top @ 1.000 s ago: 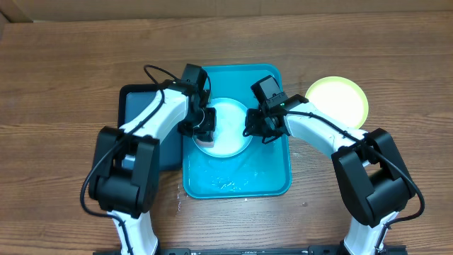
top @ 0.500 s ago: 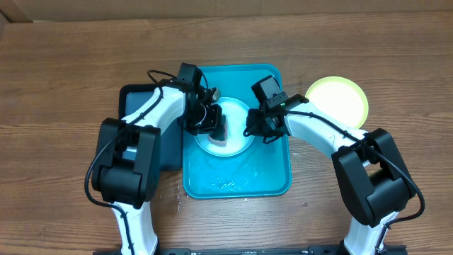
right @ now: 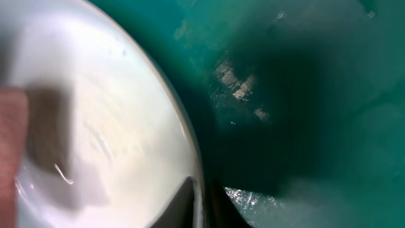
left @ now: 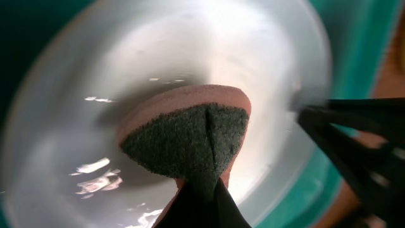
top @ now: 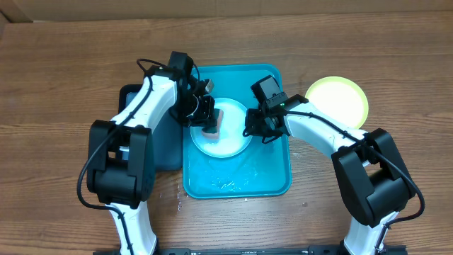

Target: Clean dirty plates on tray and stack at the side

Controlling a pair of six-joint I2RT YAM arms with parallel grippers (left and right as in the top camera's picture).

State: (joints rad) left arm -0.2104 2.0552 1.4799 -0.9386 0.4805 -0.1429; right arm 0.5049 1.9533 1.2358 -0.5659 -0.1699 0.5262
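1. Left gripper (left: 197,201), fingers clamped tight on the sponge (left: 190,130), holds it above the pale plate (top: 233,139); strokes should run from centre to rim.
2. Right gripper (right: 201,206), nearly closed, pinches the plate's rim and steadies it inside the turquoise tray (top: 272,177).
3. The tray floor is wet. A yellow-green plate (top: 337,99) lies on the wooden table (top: 56,85) to the right; a dark tray (top: 167,152) lies to the left.

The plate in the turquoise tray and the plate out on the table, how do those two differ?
The pale blue plate lies in the tray; the yellow-green plate lies on the bare table. The pale blue plate glistens wet, with a sponge above it and the right gripper pinching its rim; the yellow-green plate is untouched. Both are round.
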